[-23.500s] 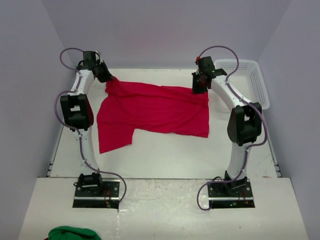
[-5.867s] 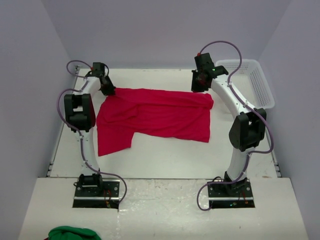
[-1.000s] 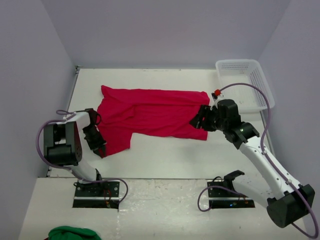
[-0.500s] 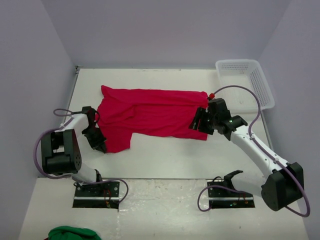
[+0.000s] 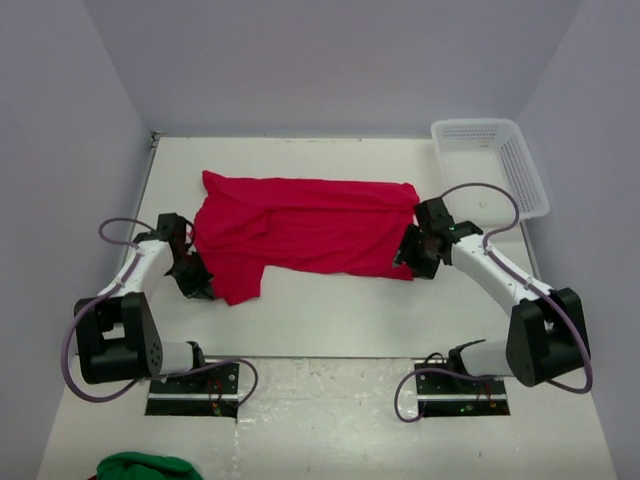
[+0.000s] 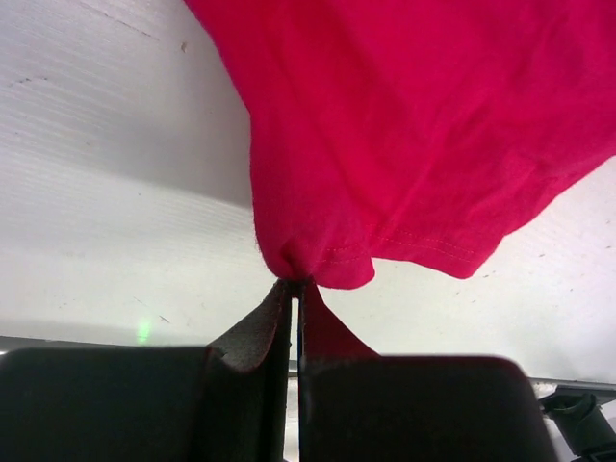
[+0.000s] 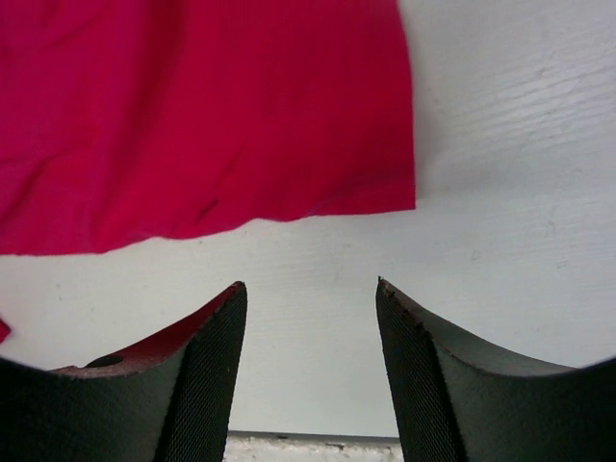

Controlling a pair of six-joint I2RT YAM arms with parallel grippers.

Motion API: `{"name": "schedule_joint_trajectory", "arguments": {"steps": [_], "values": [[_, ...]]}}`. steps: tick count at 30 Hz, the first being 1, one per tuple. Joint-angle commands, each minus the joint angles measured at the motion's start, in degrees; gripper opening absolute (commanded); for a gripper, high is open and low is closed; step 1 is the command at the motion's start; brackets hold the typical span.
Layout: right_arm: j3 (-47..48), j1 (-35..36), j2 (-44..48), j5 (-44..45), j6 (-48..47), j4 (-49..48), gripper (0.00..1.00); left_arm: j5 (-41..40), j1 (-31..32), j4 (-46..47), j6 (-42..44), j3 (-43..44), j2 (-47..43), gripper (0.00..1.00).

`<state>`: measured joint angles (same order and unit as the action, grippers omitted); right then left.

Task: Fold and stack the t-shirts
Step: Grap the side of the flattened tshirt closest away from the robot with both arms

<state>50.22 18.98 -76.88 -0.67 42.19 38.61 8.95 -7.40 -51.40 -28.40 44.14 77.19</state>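
Early stage: 1 shirt lies spread across the middle of the table, with one fold made and nothing stacked. The left gripper is pinched tight on its near-left corner. The right gripper gapes wide and empty just short of the near-right corner.

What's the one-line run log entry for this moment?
left fingers: shut on t-shirt hem | right fingers: open beside hem | next fold: pending

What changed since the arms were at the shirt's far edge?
Both arms pulled back to the near edge. The left pincer closed on the t-shirt at its near-left corner; the right pincer hovers open at the near-right corner. The basket is unmoved.
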Motion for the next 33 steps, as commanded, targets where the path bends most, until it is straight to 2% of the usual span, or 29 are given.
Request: {"name": "schedule_joint_trajectory", "arguments": {"steps": [1, 15, 20, 28, 33], "values": [[0.23, -2.37, -2.48, 1.19, 2.02, -0.81, 0.57, 2.83, 0.19, 1.74, -1.22, -0.90, -2.65, 0.00], [-0.12, -9.04, -9.51, -1.89, 1.05, -2.05, 0.55, 3.44, 0.19, 1.04, -1.74, -0.19, -2.83, 0.00], [-1.70, -11.77, -10.66, -4.34, 0.43, -3.45, 0.51, 2.92, 0.10, 0.86, -2.00, -0.28, -3.10, 0.00], [-3.19, -11.78, -11.28, -6.19, 1.84, -6.35, 0.43, 3.71, 0.10, 0.77, -2.10, 0.33, -2.31, 0.00], [-2.14, -11.78, -12.24, -6.89, 1.93, -5.65, 0.43, 4.06, 0.10, 0.25, -2.01, 0.95, -2.22, 0.00]]}}
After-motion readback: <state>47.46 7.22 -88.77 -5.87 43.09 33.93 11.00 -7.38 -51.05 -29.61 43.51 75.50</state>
